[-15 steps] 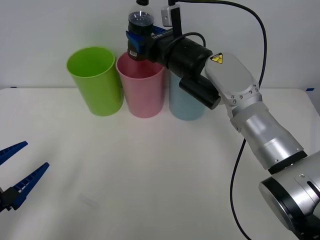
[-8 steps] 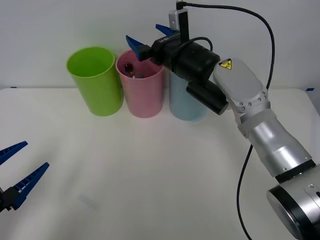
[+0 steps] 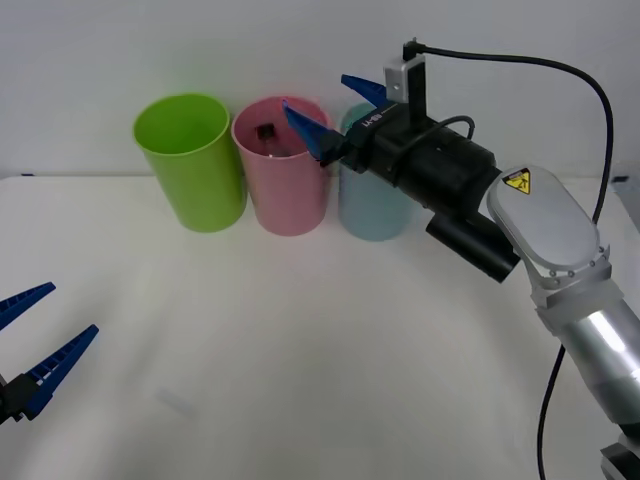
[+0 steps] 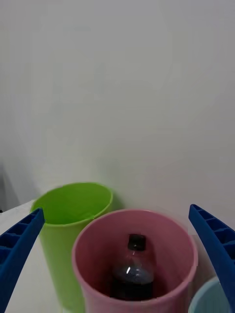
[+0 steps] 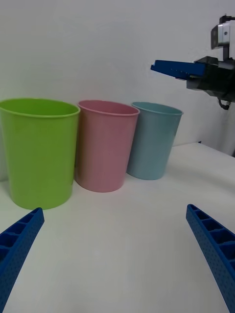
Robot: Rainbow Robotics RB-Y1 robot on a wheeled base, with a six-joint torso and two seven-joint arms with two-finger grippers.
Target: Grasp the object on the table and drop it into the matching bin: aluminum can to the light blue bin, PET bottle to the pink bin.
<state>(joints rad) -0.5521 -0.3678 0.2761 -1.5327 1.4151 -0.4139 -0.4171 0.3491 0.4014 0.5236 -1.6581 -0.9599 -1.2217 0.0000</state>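
Observation:
The PET bottle (image 4: 131,272) stands upright inside the pink bin (image 3: 287,200), its black cap (image 3: 266,132) just below the rim. The pink bin (image 4: 98,288) is the middle one of three at the back of the white table (image 3: 300,360), with the light blue bin (image 3: 370,210) to its right. My right gripper (image 3: 335,108) hovers open and empty above the gap between the pink and light blue bins, well above their rims. My left gripper (image 3: 30,345) hovers open above the table's front left, far from the bins.
A lime green bin (image 3: 190,160) stands left of the pink one, touching it. The right arm's black wrist and cable (image 3: 440,170) reach over the light blue bin (image 5: 152,142). A white wall rises right behind the bins.
The right gripper let go of the bottle over the pink bin; it dropped inside. The open gripper then drew back to the right, away from the pink bin. The left arm stayed still.

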